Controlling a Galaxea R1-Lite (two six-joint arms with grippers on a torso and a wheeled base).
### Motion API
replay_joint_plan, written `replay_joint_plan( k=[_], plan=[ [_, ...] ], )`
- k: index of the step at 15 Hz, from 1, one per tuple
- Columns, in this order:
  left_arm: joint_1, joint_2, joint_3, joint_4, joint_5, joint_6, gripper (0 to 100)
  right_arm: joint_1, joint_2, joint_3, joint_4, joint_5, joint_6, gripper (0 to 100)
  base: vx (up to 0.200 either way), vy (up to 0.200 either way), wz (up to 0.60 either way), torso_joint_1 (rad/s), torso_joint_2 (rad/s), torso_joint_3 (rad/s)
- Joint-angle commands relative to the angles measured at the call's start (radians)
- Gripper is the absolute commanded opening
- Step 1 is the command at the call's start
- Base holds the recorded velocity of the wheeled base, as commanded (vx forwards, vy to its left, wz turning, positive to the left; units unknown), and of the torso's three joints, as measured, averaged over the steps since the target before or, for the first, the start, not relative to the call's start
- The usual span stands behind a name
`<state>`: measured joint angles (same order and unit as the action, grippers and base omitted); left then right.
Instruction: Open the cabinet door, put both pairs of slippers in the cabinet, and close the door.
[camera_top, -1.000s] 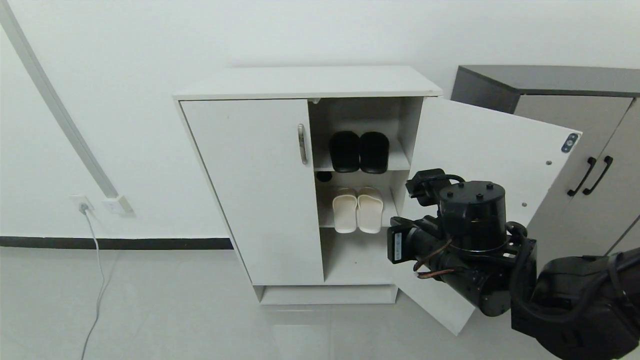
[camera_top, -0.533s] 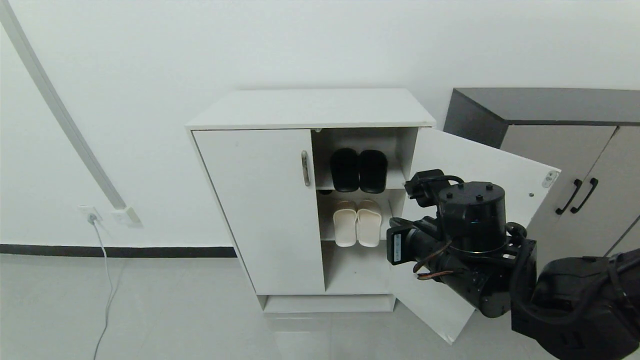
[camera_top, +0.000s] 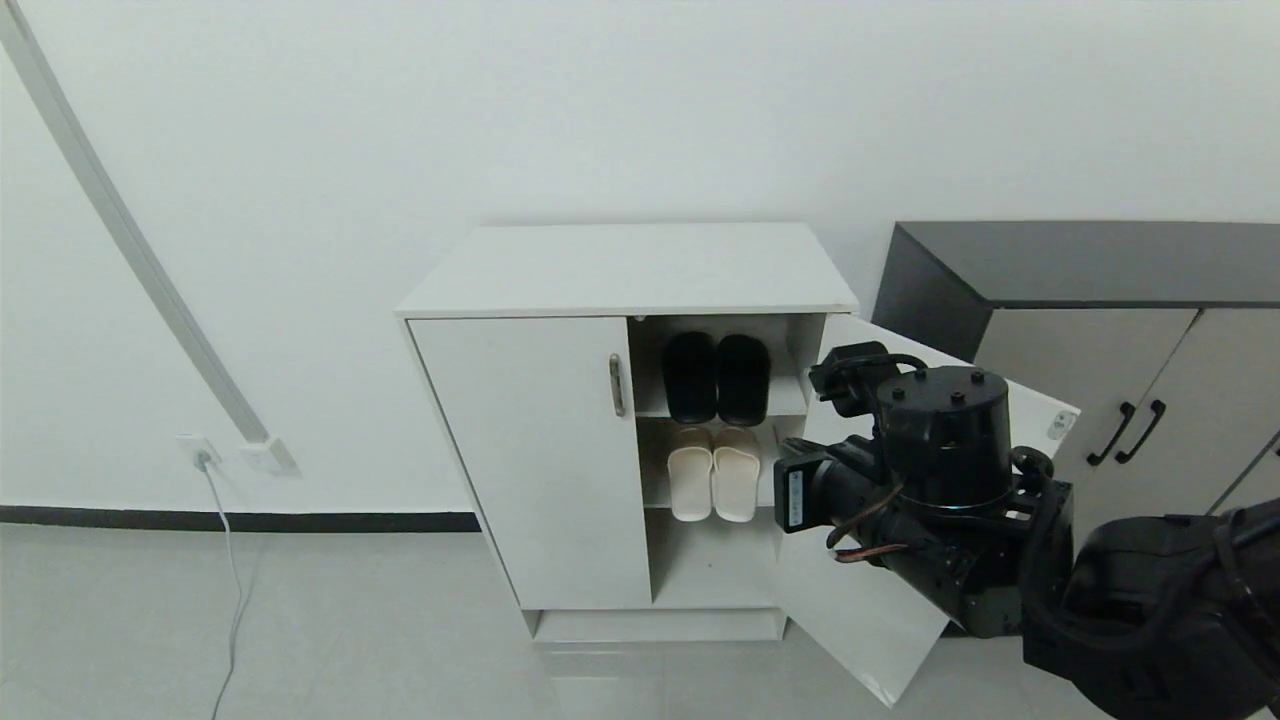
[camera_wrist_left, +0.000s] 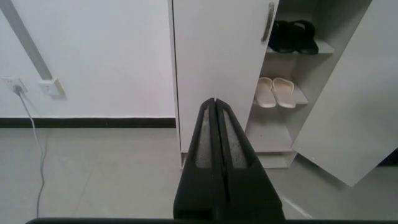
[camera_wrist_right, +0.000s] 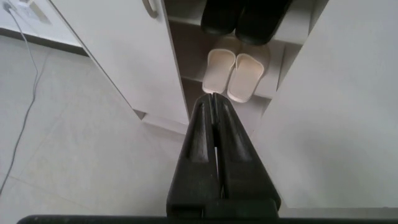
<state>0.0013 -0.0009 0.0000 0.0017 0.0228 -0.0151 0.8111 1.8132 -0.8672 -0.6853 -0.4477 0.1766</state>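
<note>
The white cabinet (camera_top: 630, 270) stands against the wall, its left door (camera_top: 530, 460) closed and its right door (camera_top: 850, 620) swung open toward me. A black pair of slippers (camera_top: 717, 378) sits on the upper shelf. On the shelf below lies a white pair of slippers (camera_top: 713, 470). My right arm (camera_top: 940, 470) hangs in front of the open door. The right gripper (camera_wrist_right: 213, 96) is shut and holds nothing; it points at the white slippers (camera_wrist_right: 235, 67) from a distance. Also shut and without a load, the left gripper (camera_wrist_left: 214, 101) hangs over the floor facing the cabinet (camera_wrist_left: 217, 56).
A grey cabinet (camera_top: 1100, 400) with black handles stands just right of the open door. A wall socket with a cable (camera_top: 205, 460) running down to the floor is at the left. Bare tiled floor (camera_top: 350, 620) lies before the cabinet.
The whole head picture has shifted: the cabinet now looks smaller and lower, so the camera has risen. Slippers and doors keep their places; the right arm holds its pose.
</note>
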Motion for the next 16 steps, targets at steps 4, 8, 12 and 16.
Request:
replay_joint_plan(
  k=[4,8,12,16],
  plan=[
    [0.0,0.001,0.0,0.0,0.002,0.0,0,0.0,0.002,0.001,0.0,0.0,0.0,0,0.0,0.0,0.0,0.227,-0.55,-0.32],
    [0.0,0.001,0.0,0.0,0.0,0.001,0,-0.018,0.002,-0.003,0.0,0.001,-0.003,0,0.0,0.0,0.0,0.181,-0.44,-0.249],
    [0.0,0.001,0.0,0.0,0.0,0.001,0,-0.029,-0.011,0.001,-0.013,0.004,-0.014,0,0.0,0.0,0.0,0.021,-0.04,-0.027],
    [0.0,0.001,0.0,0.0,-0.001,0.004,0,-0.043,-0.012,0.011,-0.013,0.004,-0.02,0,0.0,0.0,0.0,0.0,0.0,0.0]
  ],
)
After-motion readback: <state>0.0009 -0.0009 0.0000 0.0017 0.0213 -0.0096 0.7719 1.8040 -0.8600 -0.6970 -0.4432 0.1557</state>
